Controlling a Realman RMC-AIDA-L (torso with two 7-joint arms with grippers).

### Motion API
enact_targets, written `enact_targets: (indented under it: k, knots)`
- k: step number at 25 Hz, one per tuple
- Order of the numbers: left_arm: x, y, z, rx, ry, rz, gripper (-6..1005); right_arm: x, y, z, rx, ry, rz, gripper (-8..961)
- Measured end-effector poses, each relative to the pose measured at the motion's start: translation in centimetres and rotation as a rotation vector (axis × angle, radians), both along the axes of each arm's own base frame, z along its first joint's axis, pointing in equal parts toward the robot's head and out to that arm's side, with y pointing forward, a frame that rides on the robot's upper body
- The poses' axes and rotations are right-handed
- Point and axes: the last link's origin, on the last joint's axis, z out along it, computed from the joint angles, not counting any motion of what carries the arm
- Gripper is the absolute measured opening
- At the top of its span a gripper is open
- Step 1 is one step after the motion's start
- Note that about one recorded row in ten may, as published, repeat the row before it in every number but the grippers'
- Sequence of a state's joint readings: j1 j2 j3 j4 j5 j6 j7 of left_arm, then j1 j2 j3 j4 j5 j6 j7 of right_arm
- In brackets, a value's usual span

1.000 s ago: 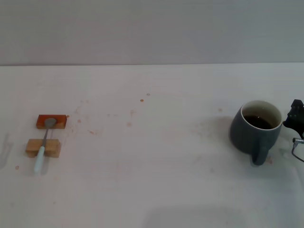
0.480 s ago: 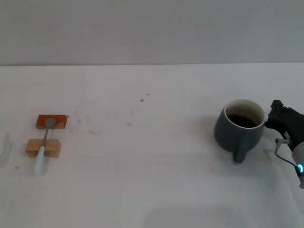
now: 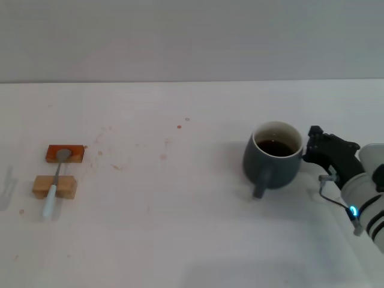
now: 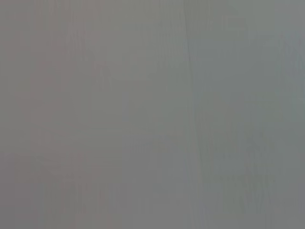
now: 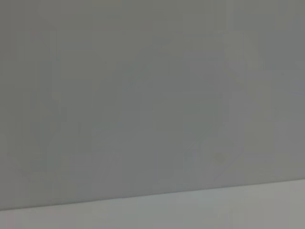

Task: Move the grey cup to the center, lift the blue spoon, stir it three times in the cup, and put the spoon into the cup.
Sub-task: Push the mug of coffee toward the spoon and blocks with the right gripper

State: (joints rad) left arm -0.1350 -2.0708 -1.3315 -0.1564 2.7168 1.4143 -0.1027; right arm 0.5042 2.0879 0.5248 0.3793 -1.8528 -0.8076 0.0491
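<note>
The grey cup (image 3: 273, 157) stands upright on the white table, right of the center (image 3: 186, 180), with dark liquid inside and its handle pointing toward the front-left. My right gripper (image 3: 313, 147) reaches in from the right edge and pushes against the cup's right side. The blue spoon (image 3: 55, 183) lies at the far left, its metal bowl on an orange block (image 3: 64, 153) and its pale blue handle across a tan block (image 3: 54, 186). My left gripper is out of view. The left wrist view shows only blank grey; the right also shows a white strip of table along the bottom.
The white tabletop (image 3: 180, 240) has faint reddish stains around its middle. A grey wall runs along the far edge. A faint shadow falls at the table's left edge (image 3: 6, 186).
The right gripper has moved left, pushing the grey cup toward the middle of the table. The cup's handle has turned slightly from the front to front-left. The spoon and blocks have not moved.
</note>
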Motion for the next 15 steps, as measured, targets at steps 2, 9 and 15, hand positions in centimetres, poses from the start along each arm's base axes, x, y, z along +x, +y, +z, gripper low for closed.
enact_targets:
  k: [2,9,15]
  knots:
    - [0.0,0.0,0.0,0.0,0.0,0.0,815,-0.8,0.0,-0.5,-0.02,0.007,0.024,-2]
    - [0.0,0.0,0.0,0.002,0.0,0.0,815,-2.9,0.0,-2.1,-0.084,0.023,0.075,-2]
    - [0.1,0.1,0.1,0.005,-0.001,-0.006,814,-4.0,0.0,-2.9,-0.12,0.028,0.104,-2]
